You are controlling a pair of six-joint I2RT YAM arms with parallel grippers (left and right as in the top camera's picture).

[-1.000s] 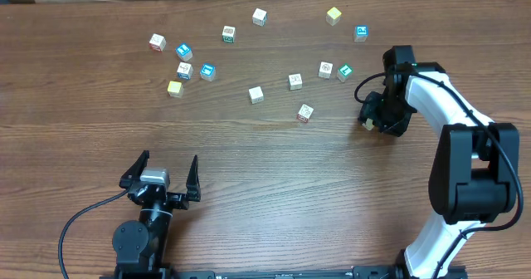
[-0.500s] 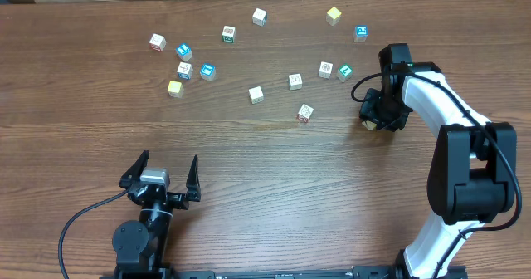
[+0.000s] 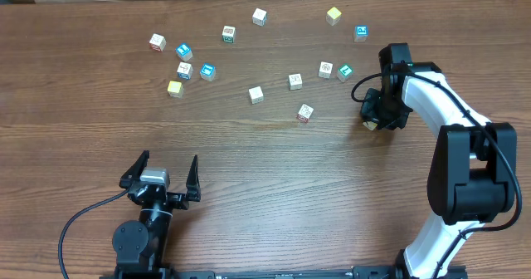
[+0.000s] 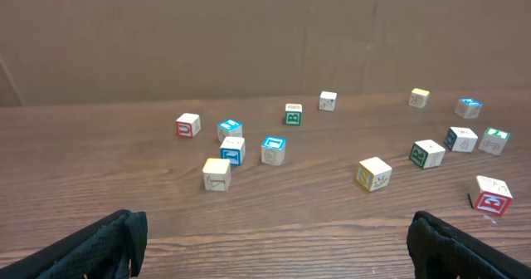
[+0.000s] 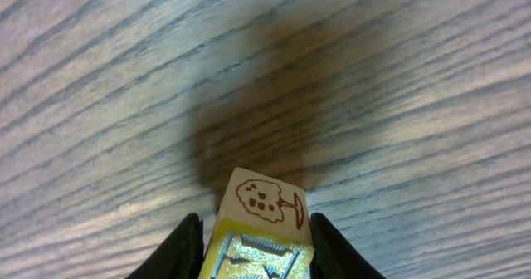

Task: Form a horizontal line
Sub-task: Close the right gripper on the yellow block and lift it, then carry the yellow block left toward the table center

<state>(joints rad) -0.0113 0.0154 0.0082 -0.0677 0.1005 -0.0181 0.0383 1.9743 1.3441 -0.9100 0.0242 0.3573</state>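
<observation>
No row of four touching cubes shows; the horizontal line is not in view. Several small printed cubes lie scattered across the far half of the table. My right gripper (image 3: 372,118) is shut on a pale cube with a yellow face and a brown tree print (image 5: 264,206), held just above the wood right of a red-marked cube (image 3: 305,112). In the right wrist view the jaws (image 5: 257,244) grip its two sides. My left gripper (image 3: 162,173) is open and empty near the front edge, its fingers wide apart in the left wrist view (image 4: 274,244).
Loose cubes: a pale yellow one (image 3: 174,88) and blue-marked ones (image 3: 207,71) at far left, whitish ones (image 3: 255,95) in the middle, a green-marked one (image 3: 344,71) and a blue one (image 3: 361,33) near the right arm. A brown wall stands behind.
My right gripper, with the cube in it, has shifted slightly away from the front edge. The left arm and the scattered cubes have not moved.
</observation>
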